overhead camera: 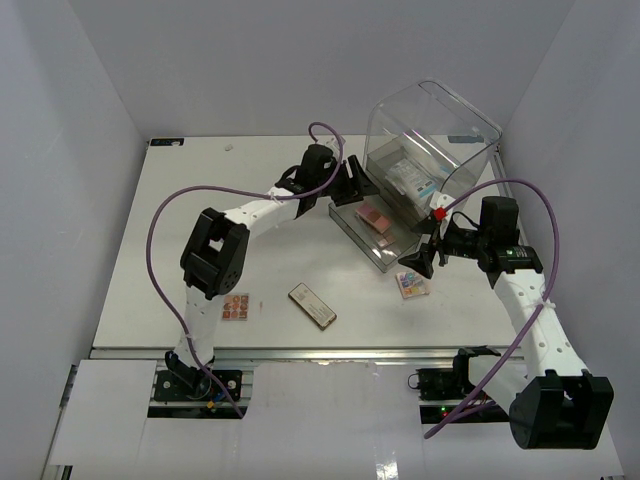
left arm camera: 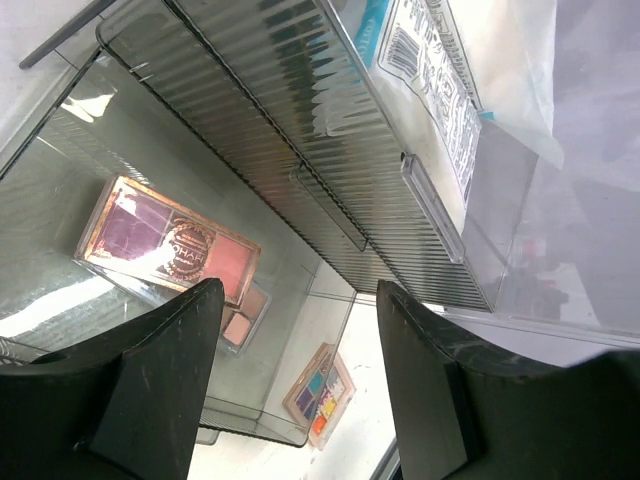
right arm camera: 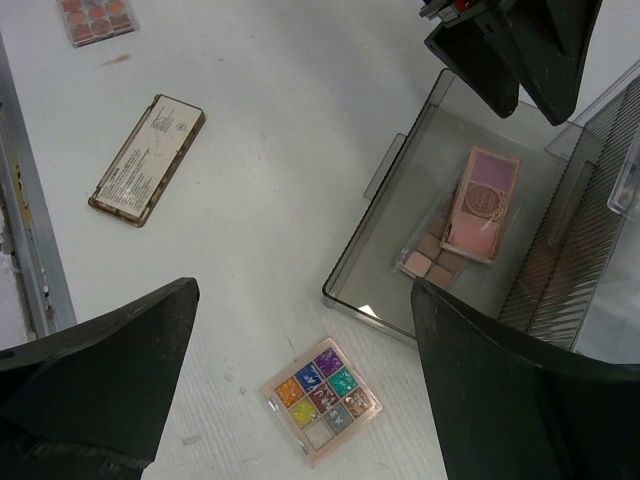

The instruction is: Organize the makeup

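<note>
Partly, a small palette (right arm camera: 428, 262) hides beneath the pink compact (right arm camera: 484, 203) in the ribbed clear drawer (right arm camera: 410, 190); left gripper (left arm camera: 300, 290) and right gripper (right arm camera: 303, 300) jaws spread, empty.

Right wrist view: the orange-toned palette (right arm camera: 97, 18) is chopped by the top edge, so only its lower part shows. In the drawer (right arm camera: 395, 215), the pink blush palette (right arm camera: 482, 205) lies on top of a small pan palette (right arm camera: 428, 260) and covers a good chunk of it. Left wrist view: the white packet (left arm camera: 445, 90) runs off the top edge and its print is too skewed to read. The multicolour palette (left arm camera: 320, 392) there sits partly behind the clear drawer wall, kinda murky. Top camera: lettering on the long compact (overhead camera: 312, 306) is way too small to read.
</note>
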You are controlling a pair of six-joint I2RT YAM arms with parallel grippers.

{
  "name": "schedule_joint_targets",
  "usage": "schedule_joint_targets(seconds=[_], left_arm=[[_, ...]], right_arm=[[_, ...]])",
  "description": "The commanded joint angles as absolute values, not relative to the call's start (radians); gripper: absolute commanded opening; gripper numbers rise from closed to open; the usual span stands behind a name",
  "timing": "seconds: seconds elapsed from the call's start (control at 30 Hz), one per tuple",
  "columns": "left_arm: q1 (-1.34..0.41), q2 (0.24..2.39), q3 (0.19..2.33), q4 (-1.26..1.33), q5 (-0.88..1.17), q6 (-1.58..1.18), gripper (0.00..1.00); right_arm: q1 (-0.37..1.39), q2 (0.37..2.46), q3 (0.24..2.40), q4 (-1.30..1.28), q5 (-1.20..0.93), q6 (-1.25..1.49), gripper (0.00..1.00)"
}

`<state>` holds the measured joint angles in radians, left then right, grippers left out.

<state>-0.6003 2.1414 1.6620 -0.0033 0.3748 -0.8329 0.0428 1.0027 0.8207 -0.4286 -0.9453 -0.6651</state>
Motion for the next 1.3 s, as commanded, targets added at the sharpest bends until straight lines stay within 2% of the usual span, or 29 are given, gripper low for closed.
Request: schedule_joint_targets(seconds=[0.0,0.2,0.33,0.37,0.4,0.43,0.57,0.73,0.77,0.87,0.97,1.27], left_arm=[[-0.604,2.108,1.698,-0.033,0.379,-0.806,0.73],[-0.601,1.991,1.642,-0.073,0.344,-0.688,0.73],[-0.579,1.764,1.481,-0.096,0.313,-0.541,0.75],[-0.572,1.697,1.436,-0.101,0.301,-0.507,0.80],[-0.564,1.643,1.380,-0.105,0.289,-0.467,0.93],[-0.552,1.582,1.305,-0.113,0.276,-0.413,0.98],[-0.494,1.302,1.123,-0.159,0.226,-0.276,0.98],[-0.466,1.041,0.930,-0.218,0.132,-0.172,0.98],[-0.462,0.990,0.885,-0.222,0.117,-0.145,0.98],[-0.460,0.908,0.782,-0.222,0.089,-0.117,0.98],[-0.460,0.844,0.725,-0.237,0.051,-0.093,0.98],[-0.460,0.775,0.703,-0.247,0.021,-0.086,0.98]], right_arm=[[0.027,0.992,0.816,-0.400,-0.973,-0.669,0.93],[0.012,1.005,0.808,-0.415,-0.976,-0.678,0.93],[0.012,0.989,0.780,-0.471,-0.902,-0.753,0.94],[0.012,0.981,0.768,-0.481,-0.882,-0.771,0.94],[0.012,0.973,0.762,-0.507,-0.865,-0.798,0.94],[0.012,0.968,0.764,-0.552,-0.846,-0.840,0.94],[0.012,0.969,0.789,-0.708,-0.769,-1.003,0.95],[0.012,0.976,0.770,-0.957,-0.748,-1.465,0.97],[0.012,0.974,0.743,-0.972,-0.733,-1.579,0.92],[0.012,0.984,0.689,-0.950,-0.686,-1.794,0.90],[0.012,1.049,0.697,-0.926,-0.652,-1.848,0.90],[0.061,1.318,0.847,-0.879,-0.569,-1.728,0.90]])
